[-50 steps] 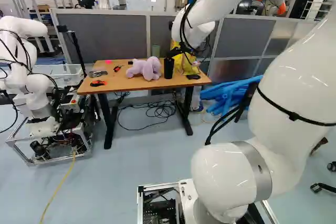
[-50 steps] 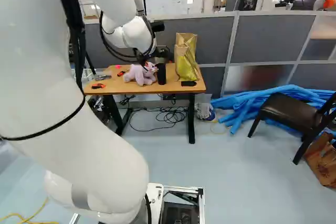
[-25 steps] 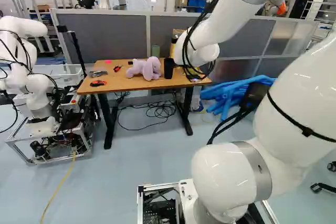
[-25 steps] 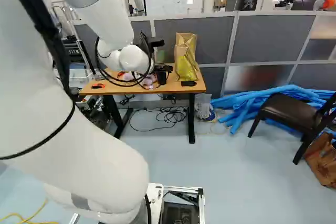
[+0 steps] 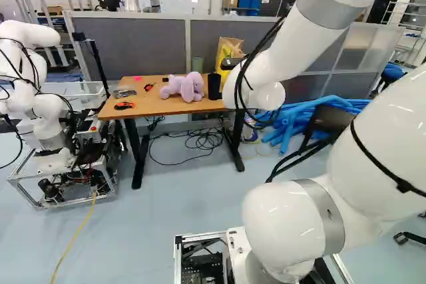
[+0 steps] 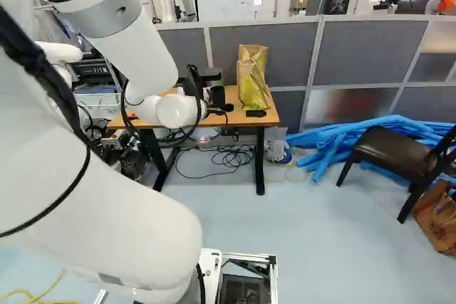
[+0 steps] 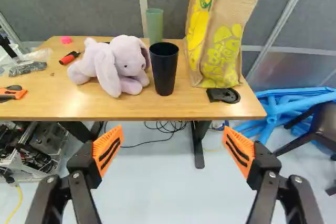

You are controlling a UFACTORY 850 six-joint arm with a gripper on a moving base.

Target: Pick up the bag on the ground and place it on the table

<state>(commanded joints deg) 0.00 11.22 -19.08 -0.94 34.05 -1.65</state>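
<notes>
In the right base view my gripper (image 6: 219, 109) shows small and dark before the table, partly hidden by the wrist. Its orange-padded fingers stand wide apart in the wrist view, the gripper (image 7: 173, 148) open with nothing between them. A tan burlap bag with yellow print (image 7: 220, 35) stands upright on the right part of the wooden table (image 7: 131, 109), ahead of the gripper and beyond its reach. On the floor, a brown bag (image 6: 436, 217) lies beside the chair at the right of the right base view. A whitish plastic bag (image 6: 276, 150) is by the table's right leg.
The table also bears a purple plush rabbit (image 7: 113, 66), a black cup (image 7: 164, 69), a green cup (image 7: 154, 24), a black flat object (image 7: 223, 95) and tools. Blue tubes (image 6: 328, 149) lie behind a dark chair (image 6: 392, 151). Another robot (image 5: 40, 98) stands left of the table.
My arm has drawn back and lower from the table, its wrist shifting right in the left base view and uncovering part of the burlap bag. The base and tabletop things have stayed put.
</notes>
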